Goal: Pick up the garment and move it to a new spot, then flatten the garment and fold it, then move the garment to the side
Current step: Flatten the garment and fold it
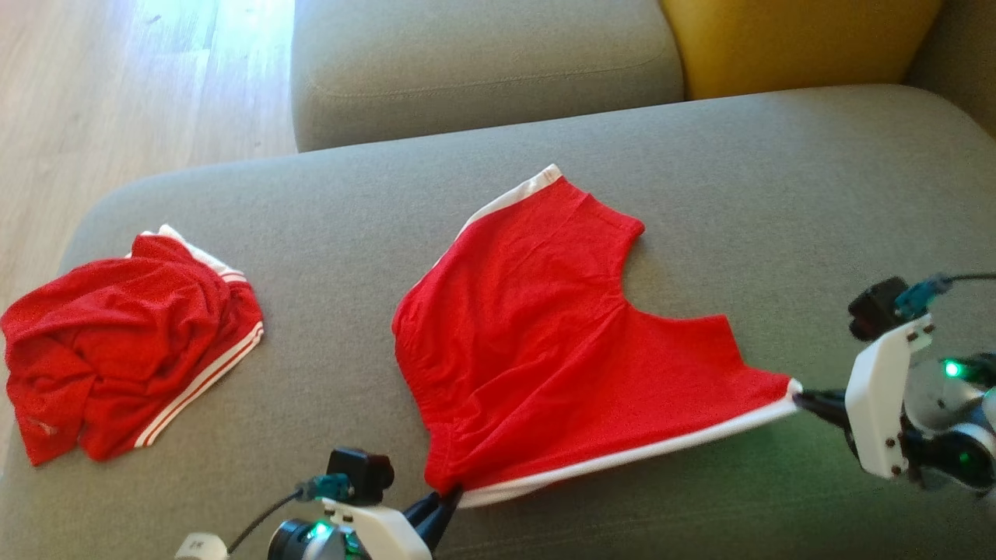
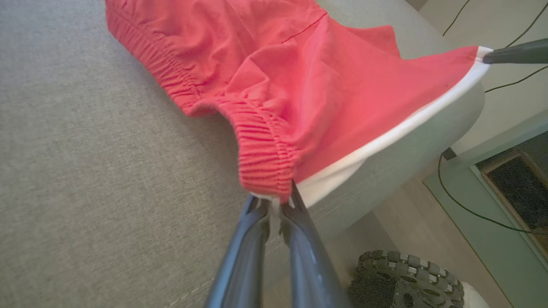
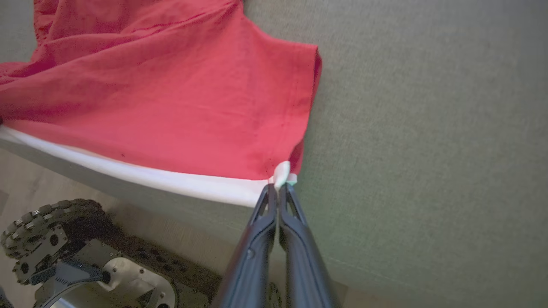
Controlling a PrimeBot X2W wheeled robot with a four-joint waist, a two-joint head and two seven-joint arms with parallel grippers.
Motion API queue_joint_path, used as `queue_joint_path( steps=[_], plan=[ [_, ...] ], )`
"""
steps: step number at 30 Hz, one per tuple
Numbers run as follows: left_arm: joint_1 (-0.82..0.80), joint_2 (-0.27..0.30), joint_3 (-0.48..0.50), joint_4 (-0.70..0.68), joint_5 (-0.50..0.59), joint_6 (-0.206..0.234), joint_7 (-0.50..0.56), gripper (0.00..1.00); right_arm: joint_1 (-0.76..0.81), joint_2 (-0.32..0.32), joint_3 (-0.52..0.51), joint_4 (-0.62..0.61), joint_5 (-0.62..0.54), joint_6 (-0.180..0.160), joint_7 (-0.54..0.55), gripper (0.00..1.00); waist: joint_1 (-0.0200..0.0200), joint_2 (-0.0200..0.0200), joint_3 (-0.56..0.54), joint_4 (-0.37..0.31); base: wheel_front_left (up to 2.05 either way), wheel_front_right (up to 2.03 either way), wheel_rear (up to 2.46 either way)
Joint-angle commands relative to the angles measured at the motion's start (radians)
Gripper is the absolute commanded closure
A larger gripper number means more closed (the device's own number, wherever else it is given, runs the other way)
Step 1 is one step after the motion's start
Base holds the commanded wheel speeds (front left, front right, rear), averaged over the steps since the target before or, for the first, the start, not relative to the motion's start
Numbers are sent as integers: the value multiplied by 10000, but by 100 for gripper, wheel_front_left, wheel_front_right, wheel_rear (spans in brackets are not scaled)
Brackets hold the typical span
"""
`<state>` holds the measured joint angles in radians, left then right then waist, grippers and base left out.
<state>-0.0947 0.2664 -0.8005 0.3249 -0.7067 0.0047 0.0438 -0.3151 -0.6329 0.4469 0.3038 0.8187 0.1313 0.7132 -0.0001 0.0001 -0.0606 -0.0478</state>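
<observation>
- Left pincer [image 1: 450,493], at the bottom centre of the head view, was clamped on the elastic waistband corner of the red shorts [image 1: 545,327].
- Right pincer [image 1: 803,399], at the right edge, was clamped on the white-trimmed corner of a leg hem.
- Their white side stripe ran taut between the two grips.
- These shorts lay spread mid-frame on the grey sofa seat [image 1: 778,194].
- Another crumpled red garment [image 1: 117,342] lay at the left, well apart.

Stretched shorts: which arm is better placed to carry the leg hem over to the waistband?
Right, probably: the right claw pinches the shorts at the hem corner; the left claw grips the waistband end.
</observation>
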Motion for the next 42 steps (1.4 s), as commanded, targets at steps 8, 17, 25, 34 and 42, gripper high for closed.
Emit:
queue_joint_path(
  steps=[8,17,25,34,42],
  plan=[
    [-823,71,751,-1424,-816,189,833,100,-1018,444,-886,-656,-919,-6,128,100,1,-1,479,582,0,0,0],
    [-1824,-383,1293,-2492,-2610,279,2847,100,-2969,901,-1065,-161,-1556,-6,-60,100,1,-1,1460,1408,0,0,0],
    [-2850,-616,1893,-2941,-3338,609,3572,100,-4903,1193,-638,1018,-1978,-6,-788,100,1,-1,2283,1953,0,0,0],
    [-3845,-1103,1976,-2227,-2924,753,3166,100,-6555,1333,326,2499,-2270,-6,-2447,100,1,-1,3221,2477,0,0,0],
    [-4523,-1655,2147,-1280,-2968,857,2746,100,-7658,1598,566,4113,-2555,-6,-3515,100,1,-1,3893,2709,0,0,0]
  ],
)
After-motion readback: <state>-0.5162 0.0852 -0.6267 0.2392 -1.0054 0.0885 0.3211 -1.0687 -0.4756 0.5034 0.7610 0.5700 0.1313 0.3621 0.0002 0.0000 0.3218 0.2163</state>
